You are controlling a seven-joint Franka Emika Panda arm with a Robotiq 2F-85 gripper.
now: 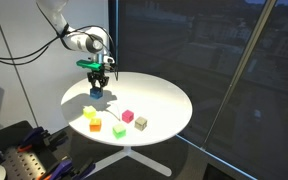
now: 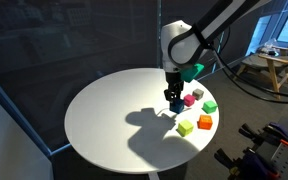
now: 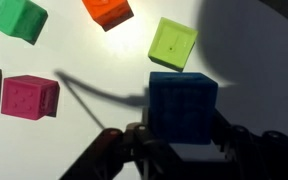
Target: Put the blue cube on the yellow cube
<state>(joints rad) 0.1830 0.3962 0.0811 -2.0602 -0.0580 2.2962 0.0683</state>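
I have the gripper (image 2: 173, 96) over the blue cube (image 3: 182, 98), jaws closed in against its two sides. The cube has left the table (image 2: 104, 120). In the wrist view the yellow cube (image 3: 172, 43) sits just beyond the blue one and a touch left, apart from it, so I judge the carry to be short: nudge forward, lower. The orange cube (image 3: 107, 10) stands just left of the yellow one and is the nearest hazard. The green cube (image 3: 14, 18) and pink cube (image 3: 30, 96) lie well left.
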